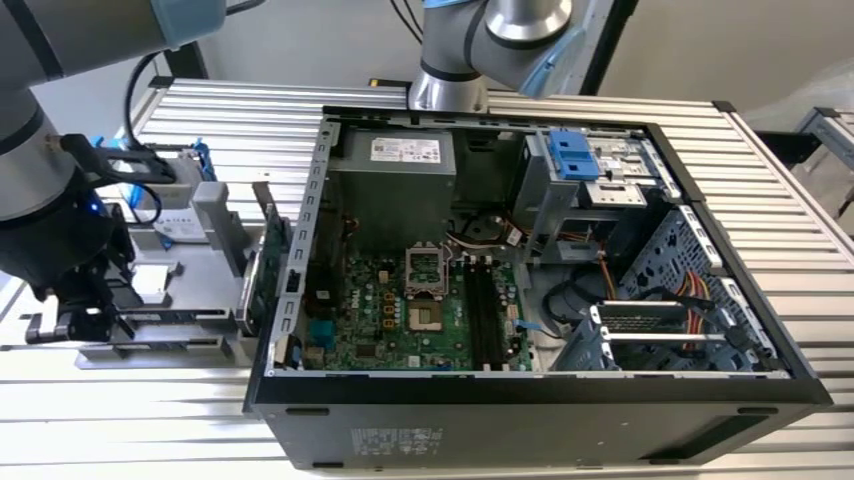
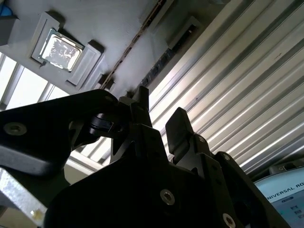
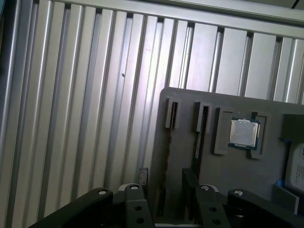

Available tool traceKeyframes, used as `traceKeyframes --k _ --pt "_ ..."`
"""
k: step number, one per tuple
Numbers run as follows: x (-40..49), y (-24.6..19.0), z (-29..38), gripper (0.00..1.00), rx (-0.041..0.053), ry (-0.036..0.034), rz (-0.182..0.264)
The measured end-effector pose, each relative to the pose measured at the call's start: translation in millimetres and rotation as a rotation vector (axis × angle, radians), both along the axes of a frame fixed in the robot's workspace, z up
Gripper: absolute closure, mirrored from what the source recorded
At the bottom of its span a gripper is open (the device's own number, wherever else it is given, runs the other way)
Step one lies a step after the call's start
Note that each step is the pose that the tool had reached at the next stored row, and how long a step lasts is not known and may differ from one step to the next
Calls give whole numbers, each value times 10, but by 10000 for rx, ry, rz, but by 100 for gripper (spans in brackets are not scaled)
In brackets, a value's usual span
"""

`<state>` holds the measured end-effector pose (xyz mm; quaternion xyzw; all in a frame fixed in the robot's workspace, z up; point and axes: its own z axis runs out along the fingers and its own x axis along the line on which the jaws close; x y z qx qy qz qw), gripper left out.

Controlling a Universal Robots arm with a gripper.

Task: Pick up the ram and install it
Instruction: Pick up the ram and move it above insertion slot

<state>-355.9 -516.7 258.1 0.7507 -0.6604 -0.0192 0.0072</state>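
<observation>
An open computer case (image 1: 534, 410) lies on a slatted table (image 1: 787, 190), taking up the centre and the exterior view's right. Inside it, the motherboard (image 1: 374, 320) lies at the left, the power supply (image 1: 400, 150) sits at the far end behind it, and the drive cage (image 1: 674, 270) stands at the right. A parts tray (image 1: 194, 258) rests on the table just beside the case, on the exterior view's left. The gripper (image 1: 80, 310) hangs over the tray's near left end. In the first wrist view, a processor chip (image 3: 243, 133) sits in a tray recess beside 2 narrow slots (image 3: 172, 115).
</observation>
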Motion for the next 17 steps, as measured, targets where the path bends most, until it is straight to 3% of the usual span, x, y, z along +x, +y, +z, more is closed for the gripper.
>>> traceKeyframes --k 17 --pt "0 0 -101 0 -4 0 -1"
